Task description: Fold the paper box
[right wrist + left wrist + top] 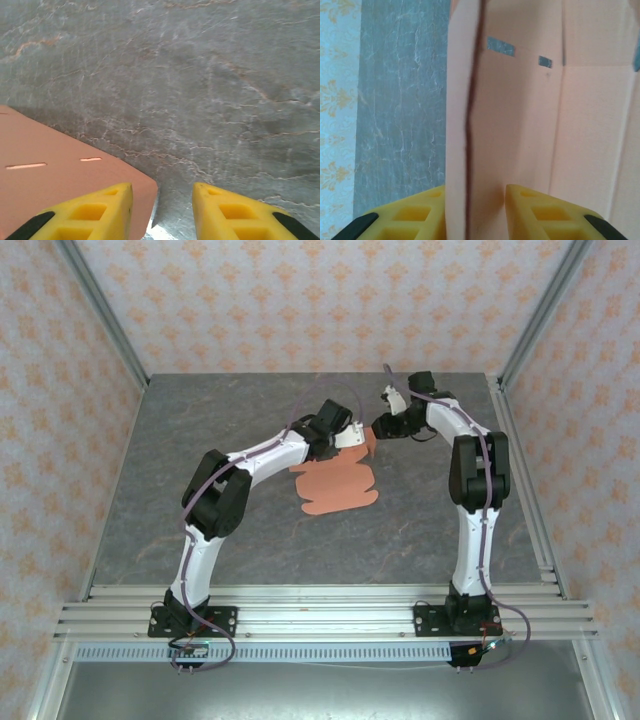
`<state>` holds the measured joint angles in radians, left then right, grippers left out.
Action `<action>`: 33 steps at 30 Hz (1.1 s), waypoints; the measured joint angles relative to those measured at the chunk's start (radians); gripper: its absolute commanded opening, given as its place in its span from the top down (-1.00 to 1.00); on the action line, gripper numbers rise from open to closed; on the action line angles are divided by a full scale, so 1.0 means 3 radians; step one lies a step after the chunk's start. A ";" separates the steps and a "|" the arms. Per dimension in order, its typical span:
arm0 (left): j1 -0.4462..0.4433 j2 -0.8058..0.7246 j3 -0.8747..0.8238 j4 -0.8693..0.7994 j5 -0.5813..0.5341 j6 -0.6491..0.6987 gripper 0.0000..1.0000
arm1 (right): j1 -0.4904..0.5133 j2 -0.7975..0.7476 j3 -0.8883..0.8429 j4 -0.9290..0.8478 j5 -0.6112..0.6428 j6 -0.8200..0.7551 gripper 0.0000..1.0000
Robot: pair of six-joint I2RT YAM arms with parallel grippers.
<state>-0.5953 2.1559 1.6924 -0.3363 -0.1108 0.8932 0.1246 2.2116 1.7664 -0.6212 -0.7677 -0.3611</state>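
The paper box is a salmon-orange die-cut sheet lying mostly flat mid-table, its far edge lifted into a raised flap. My left gripper is at that flap. In the left wrist view the flap stands edge-on between the yellow fingers, against the left one, with a gap to the right one; the left gripper is open. My right gripper faces it from the right. It is open, and a corner of the box reaches just past its left finger.
The grey stone-look table is walled by patterned panels with metal posts at the corners. An aluminium rail runs along the near edge and carries both arm bases. Bare table lies left, right and in front of the sheet.
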 measured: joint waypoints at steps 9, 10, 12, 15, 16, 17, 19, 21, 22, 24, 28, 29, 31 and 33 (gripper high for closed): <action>-0.0041 0.0000 -0.0338 0.0696 -0.0425 0.0229 0.36 | 0.0010 -0.0027 -0.0141 -0.0009 -0.0011 0.0005 0.27; -0.0045 0.0000 -0.0366 0.0753 -0.0450 0.0237 0.36 | 0.0010 -0.0034 -0.0177 -0.0009 -0.0015 0.0006 0.27; -0.0045 0.0000 -0.0417 0.0861 -0.0484 0.0257 0.36 | 0.0010 -0.0052 -0.0244 0.0001 -0.0037 0.0015 0.27; -0.0045 0.0004 -0.0463 0.0950 -0.0534 0.0286 0.36 | 0.0013 -0.0084 -0.0306 0.0017 -0.0064 0.0017 0.27; -0.0045 0.0010 -0.0469 0.0966 -0.0549 0.0299 0.36 | 0.0014 -0.0090 -0.0313 0.0019 -0.0075 0.0015 0.27; -0.0045 0.0024 -0.0472 0.0993 -0.0570 0.0323 0.36 | 0.0019 -0.0095 -0.0319 0.0028 -0.0086 0.0017 0.27; -0.0045 0.0064 -0.0472 0.1006 -0.0607 0.0347 0.36 | 0.0036 -0.0104 -0.0322 0.0029 -0.0098 0.0014 0.27; -0.0045 0.0117 -0.0474 0.1002 -0.0619 0.0361 0.36 | 0.0071 -0.0109 -0.0322 0.0034 -0.0117 0.0011 0.27; -0.0045 0.0141 -0.0476 0.0998 -0.0619 0.0360 0.35 | 0.0089 -0.0111 -0.0322 0.0042 -0.0125 0.0003 0.27; -0.0041 0.0187 -0.0477 0.0977 -0.0619 0.0346 0.36 | 0.0128 -0.0113 -0.0326 0.0056 -0.0137 -0.0001 0.27; -0.0018 0.0198 -0.0460 0.0923 -0.0594 0.0304 0.36 | 0.0156 -0.0160 -0.0409 0.0127 -0.0135 0.0000 0.27; -0.0013 0.0198 -0.0451 0.0917 -0.0579 0.0281 0.36 | 0.0156 -0.0175 -0.0423 0.0127 -0.0135 -0.0001 0.27; -0.0005 0.0198 -0.0443 0.0910 -0.0544 0.0256 0.36 | 0.0158 -0.0205 -0.0430 0.0131 -0.0121 -0.0001 0.27; 0.0003 0.0198 -0.0427 0.0907 -0.0529 0.0247 0.37 | 0.0160 -0.0248 -0.0448 0.0158 -0.0080 0.0001 0.28</action>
<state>-0.5945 2.2154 1.5642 -0.0643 -0.2695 0.9672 0.1726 2.1372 1.6321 -0.5739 -0.7918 -0.3607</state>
